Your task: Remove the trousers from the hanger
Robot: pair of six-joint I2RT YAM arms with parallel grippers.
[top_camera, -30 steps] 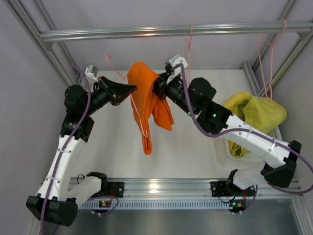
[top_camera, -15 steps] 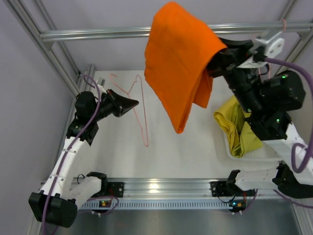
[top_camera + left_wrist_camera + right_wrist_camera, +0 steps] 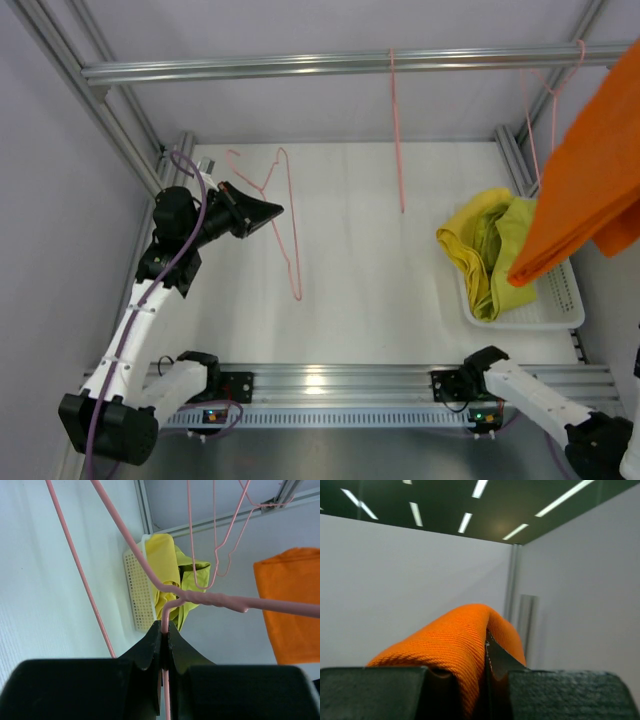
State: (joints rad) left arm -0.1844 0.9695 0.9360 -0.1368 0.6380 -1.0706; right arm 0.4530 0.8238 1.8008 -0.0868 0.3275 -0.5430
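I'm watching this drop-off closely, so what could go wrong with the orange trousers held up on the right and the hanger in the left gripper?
The orange trousers dangle from the right gripper close to a pink hanger on the rail; they might snag it. Only a fold is pinched, so the cloth could slip and miss the white basket. The left gripper clamps the empty hanger by thin wire, which may twist.
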